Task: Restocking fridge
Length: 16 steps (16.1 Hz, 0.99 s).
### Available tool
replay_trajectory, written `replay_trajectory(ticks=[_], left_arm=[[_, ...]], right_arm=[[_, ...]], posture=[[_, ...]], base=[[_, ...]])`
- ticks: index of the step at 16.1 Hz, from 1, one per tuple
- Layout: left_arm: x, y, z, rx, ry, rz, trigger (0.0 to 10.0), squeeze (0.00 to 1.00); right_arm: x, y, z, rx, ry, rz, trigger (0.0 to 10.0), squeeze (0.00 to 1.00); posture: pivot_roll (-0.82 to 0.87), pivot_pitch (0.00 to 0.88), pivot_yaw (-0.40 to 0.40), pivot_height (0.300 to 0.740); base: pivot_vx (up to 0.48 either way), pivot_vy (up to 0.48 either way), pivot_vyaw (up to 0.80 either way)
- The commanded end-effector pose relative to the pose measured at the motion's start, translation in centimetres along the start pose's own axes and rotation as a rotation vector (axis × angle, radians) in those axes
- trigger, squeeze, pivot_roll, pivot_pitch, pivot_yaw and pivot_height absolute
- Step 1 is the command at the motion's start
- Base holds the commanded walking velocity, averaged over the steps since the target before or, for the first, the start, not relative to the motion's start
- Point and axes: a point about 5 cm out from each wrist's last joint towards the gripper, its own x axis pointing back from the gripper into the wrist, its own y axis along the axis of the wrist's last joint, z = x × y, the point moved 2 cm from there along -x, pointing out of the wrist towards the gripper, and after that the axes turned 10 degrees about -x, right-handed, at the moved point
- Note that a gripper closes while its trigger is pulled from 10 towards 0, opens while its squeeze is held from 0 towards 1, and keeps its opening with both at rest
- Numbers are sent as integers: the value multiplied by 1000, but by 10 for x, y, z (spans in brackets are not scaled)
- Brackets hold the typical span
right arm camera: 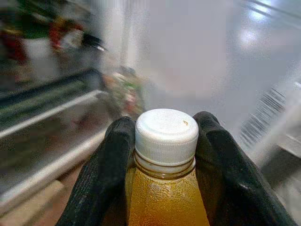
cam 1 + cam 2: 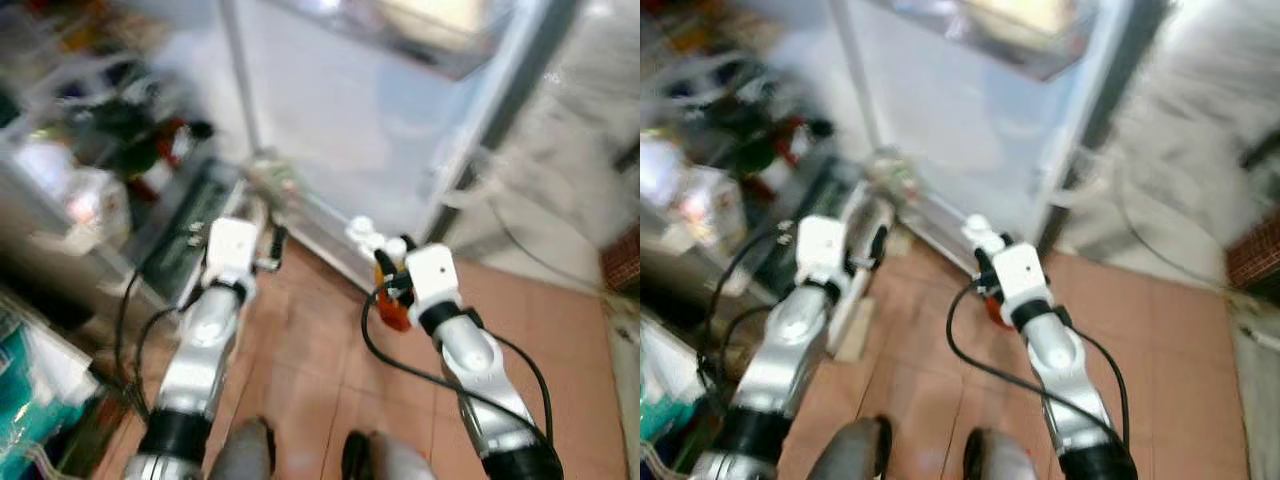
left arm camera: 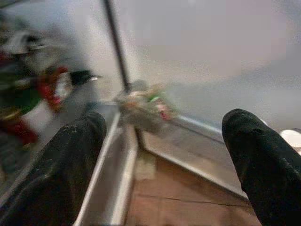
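Orange bottle with white cap is clamped in right gripper before the fridge; left gripper is spread, nothing held.

- A home kitchen, seen through motion blur.
- A white fridge door stands open, pale and glossy, a door shelf near its top.
- On the robot's left, the open fridge's shelves are crowded with bottles and packets, too blurred to name.
- Terracotta floor tiles with pale grout cover the ground.
- A reddish-brown woven basket or crate shows at the far right edge.
- A white wall stands beside the fridge.
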Motion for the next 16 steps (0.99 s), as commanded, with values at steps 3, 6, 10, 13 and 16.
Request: replay_trajectory(ticks=[3, 6, 10, 13, 16], left_arm=[[25, 3, 0, -5, 26, 11, 10000, 0], [32, 3, 2, 39, 52, 11, 10000, 0], [30, 11, 2, 39, 61, 6, 10000, 0], [32, 11, 0, 45, 55, 15, 10000, 0], [32, 12, -1, 39, 52, 18, 10000, 0]], right_arm=[[-7, 9, -6, 27, 8, -38, 10000, 0], [-11, 11, -7, 24, 14, -49, 10000, 0], [-15, 12, -6, 9, 30, -68, 10000, 0], [-15, 16, -5, 32, 40, -94, 10000, 0], [-17, 15, -4, 23, 50, -95, 10000, 0]], posture=[[85, 118, -9, 740], [92, 117, -9, 740], [92, 111, -8, 740], [92, 109, -7, 740], [93, 108, -7, 740]], base=[[0, 0, 769], [96, 0, 769], [429, 0, 164], [439, 0, 517], [335, 0, 744]])
